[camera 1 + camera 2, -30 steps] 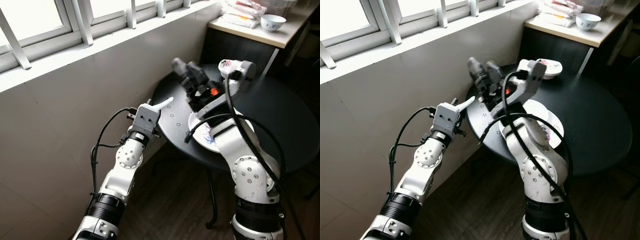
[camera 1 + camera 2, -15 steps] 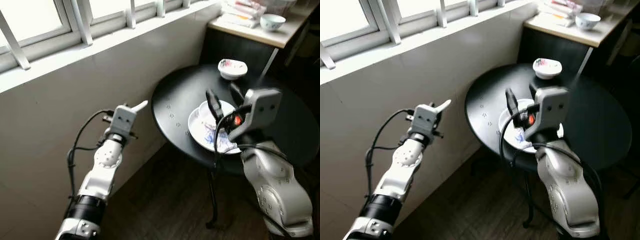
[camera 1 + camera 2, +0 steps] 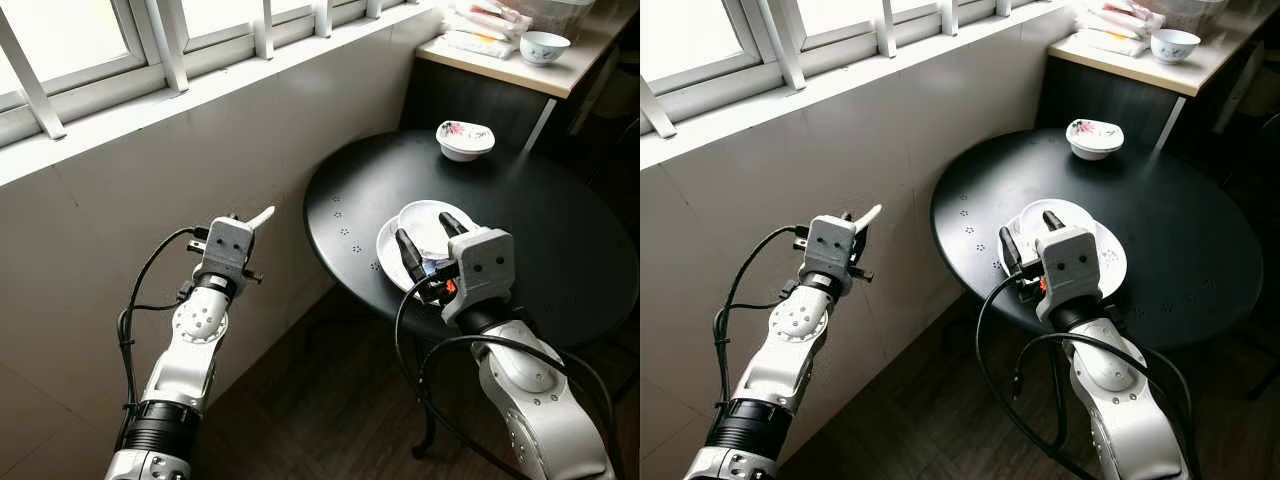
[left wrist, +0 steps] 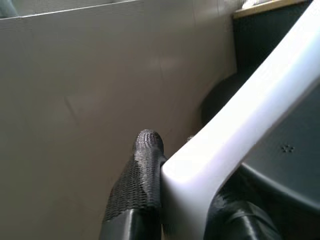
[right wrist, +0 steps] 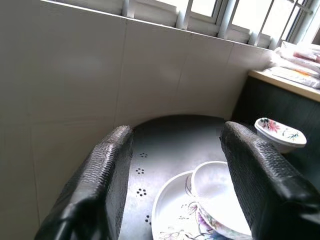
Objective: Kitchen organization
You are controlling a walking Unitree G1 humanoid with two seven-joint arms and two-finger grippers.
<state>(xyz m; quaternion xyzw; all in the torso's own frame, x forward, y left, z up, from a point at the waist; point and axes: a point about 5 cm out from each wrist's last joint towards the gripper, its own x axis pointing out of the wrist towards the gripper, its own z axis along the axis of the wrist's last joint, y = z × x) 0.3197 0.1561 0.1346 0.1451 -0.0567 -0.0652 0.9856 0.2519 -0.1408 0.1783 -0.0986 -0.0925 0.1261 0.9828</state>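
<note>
Left gripper (image 3: 250,222): fingers (image 4: 142,170) clamped on a white spoon (image 3: 262,216), handle pinched between the two black pads, spoon end pointing up toward the round black counter (image 3: 560,240); held in the air against the tiled wall (image 3: 130,220), well short of the counter's near edge. Right gripper (image 3: 425,240): fingers (image 5: 107,172) spread apart, nothing between them, hovering at the counter's near rim just above a white floral plate (image 3: 392,262). A smaller white bowl (image 3: 428,225) sits on that plate, tipped toward the far side; nothing visible inside it. Farther back on the same counter, well apart from the plate, stands a small floral bowl (image 3: 465,139); contents cannot be made out. Counter's right half is bare dark surface. Behind it a pale side counter (image 3: 520,70) carries a blue-patterned bowl (image 3: 546,46) and flat packets (image 3: 480,32). Window ledge (image 3: 200,90) runs above the wall. Wood floor (image 3: 350,410) lies open between the wall and the counter's single leg (image 3: 428,410).
</note>
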